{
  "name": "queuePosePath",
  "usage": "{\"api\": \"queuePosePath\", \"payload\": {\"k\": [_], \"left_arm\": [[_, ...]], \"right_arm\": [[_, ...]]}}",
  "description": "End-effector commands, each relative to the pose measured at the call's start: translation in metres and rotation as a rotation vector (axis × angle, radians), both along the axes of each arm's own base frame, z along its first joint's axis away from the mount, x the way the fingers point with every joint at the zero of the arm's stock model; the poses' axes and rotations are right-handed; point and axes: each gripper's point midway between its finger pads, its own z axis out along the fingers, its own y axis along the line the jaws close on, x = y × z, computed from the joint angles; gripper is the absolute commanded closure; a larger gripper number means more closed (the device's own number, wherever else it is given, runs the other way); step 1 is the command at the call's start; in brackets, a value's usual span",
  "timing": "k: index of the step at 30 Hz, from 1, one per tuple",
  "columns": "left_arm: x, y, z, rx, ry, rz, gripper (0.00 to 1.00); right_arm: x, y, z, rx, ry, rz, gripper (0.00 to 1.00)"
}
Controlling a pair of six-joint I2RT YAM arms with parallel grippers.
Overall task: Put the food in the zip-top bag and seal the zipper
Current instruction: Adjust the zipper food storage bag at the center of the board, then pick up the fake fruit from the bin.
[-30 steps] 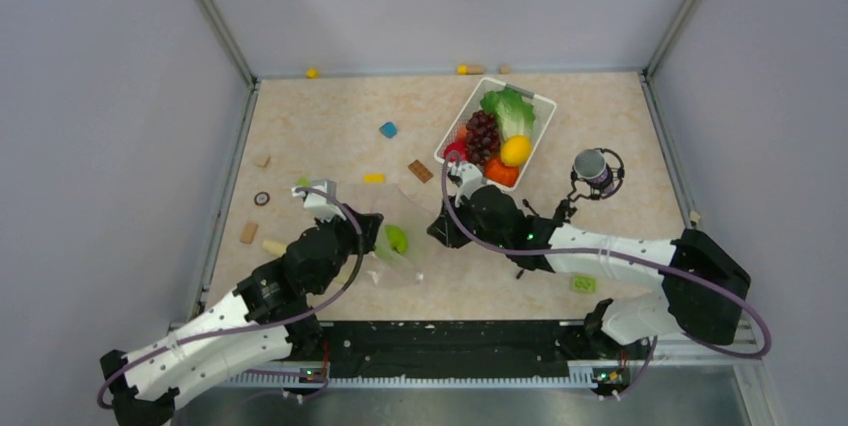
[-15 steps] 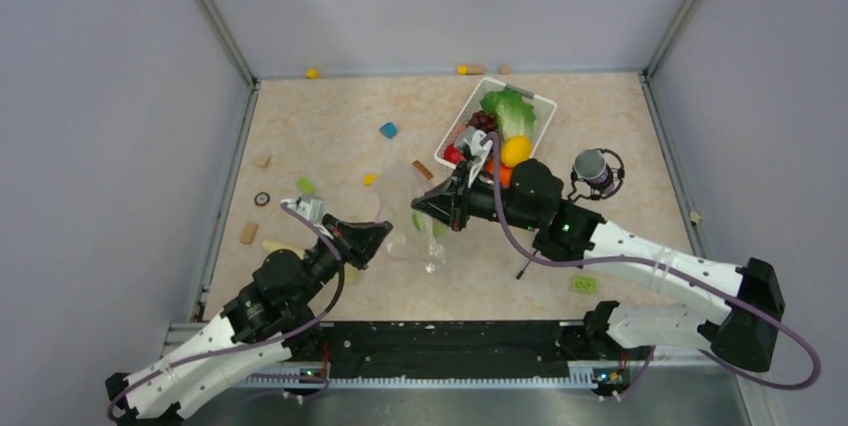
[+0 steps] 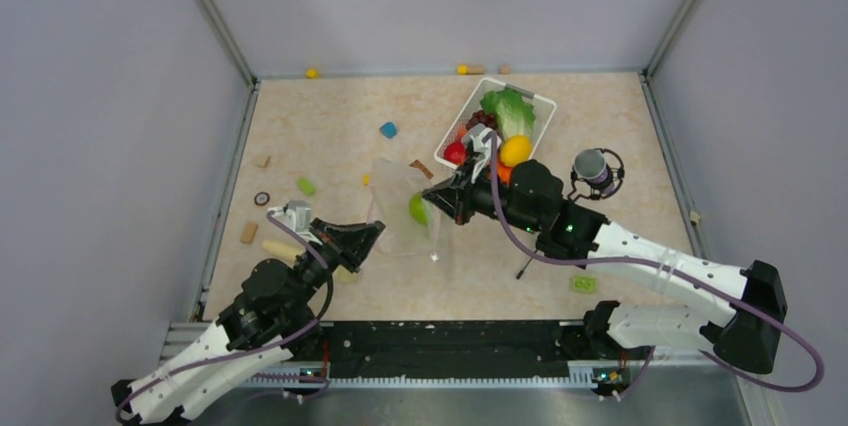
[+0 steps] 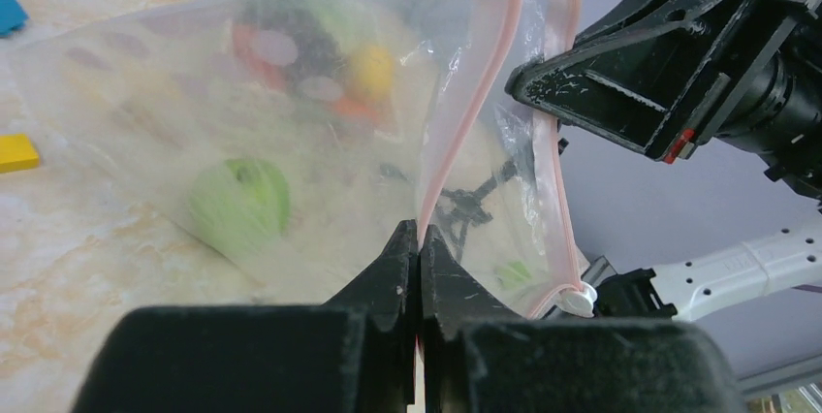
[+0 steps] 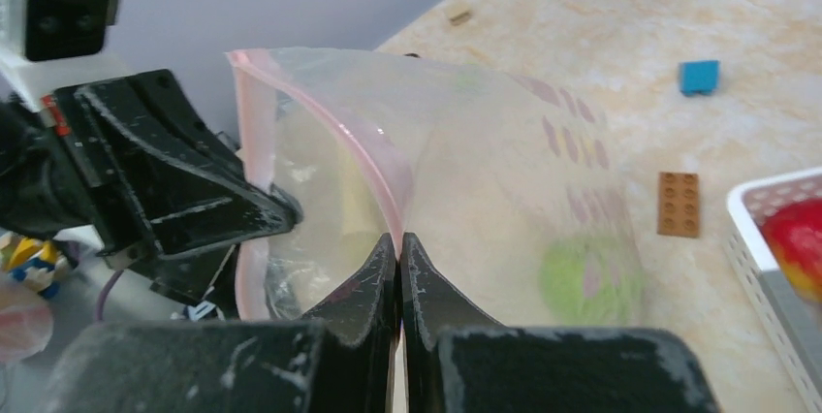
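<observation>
Beige table (image 3: 330,116), L end effector (image 4: 419,248) & R end effector (image 5: 398,250) clenched on zip-top bag (image 4: 194,93) zipper (image 4: 473,93)

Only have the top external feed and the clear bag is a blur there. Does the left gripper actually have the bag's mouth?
Observer: Yes. In the left wrist view, the left gripper is shut on one pink zipper strip of the zip-top bag.
Operator: And the right one?
Observer: In the right wrist view, the right gripper is shut on the other lip's strip.
Operator: Mouth open or pressed flat?
Observer: Open. In both wrist views the two strips stand apart.
</observation>
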Motion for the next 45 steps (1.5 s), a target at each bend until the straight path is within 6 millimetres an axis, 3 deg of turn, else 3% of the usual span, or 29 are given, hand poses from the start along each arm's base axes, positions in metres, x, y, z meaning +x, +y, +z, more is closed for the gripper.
{"api": "queuePosePath", "payload": {"k": [1, 7, 9, 11, 14, 16, 18, 20, 21, 25, 30, 41, 45], "left_arm": [[0.008, 0.023, 0.019, -0.065, -0.008, 0.11, 1.0], [0.021, 0.047, 0.011, -0.077, 0.063, 0.259, 1.0], [0.023, 0.051, 0.008, -0.081, 0.079, 0.285, 1.0], [0.024, 0.055, 0.007, -0.091, 0.089, 0.307, 1.0], [0.026, 0.059, 0.006, -0.098, 0.097, 0.33, 1.0], [0.027, 0.064, 0.004, -0.099, 0.109, 0.355, 1.0], [0.029, 0.069, 0.002, -0.103, 0.125, 0.385, 1.0], [0.029, 0.072, 0.001, -0.109, 0.131, 0.399, 1.0], [0.03, 0.072, 0.0, -0.11, 0.134, 0.403, 1.0], [0.03, 0.073, -0.001, -0.112, 0.139, 0.408, 1.0], [0.029, 0.07, 0.001, -0.115, 0.134, 0.39, 1.0], [0.021, 0.051, 0.01, -0.1, 0.073, 0.274, 1.0], [0.02, 0.043, 0.011, -0.08, 0.063, 0.244, 1.0]], "right_arm": [[0.021, -0.015, 0.007, -0.015, -0.022, -0.151, 1.0], [0.061, -0.054, -0.035, -0.192, 0.03, -0.467, 0.96], [0.067, -0.057, -0.039, -0.211, 0.028, -0.499, 0.96], [0.065, -0.048, -0.035, -0.208, 0.006, -0.443, 0.91], [0.04, -0.018, -0.018, -0.164, -0.054, -0.211, 0.54], [0.02, -0.003, -0.003, -0.114, -0.096, -0.061, 0.42], [0.007, 0.001, 0.008, -0.074, -0.124, 0.012, 0.26], [0.009, -0.005, 0.015, -0.047, -0.125, -0.021, 0.04], [0.013, -0.01, 0.017, -0.037, -0.12, -0.06, 0.02], [0.049, -0.046, 0.006, -0.05, -0.042, -0.368, 0.01], [0.091, -0.095, -0.029, -0.208, 0.045, -0.763, 0.01], [0.176, -0.106, -0.099, -0.369, 0.199, -0.926, 0.05], [0.197, -0.126, -0.111, -0.464, 0.208, -1.056, 0.07]]}}
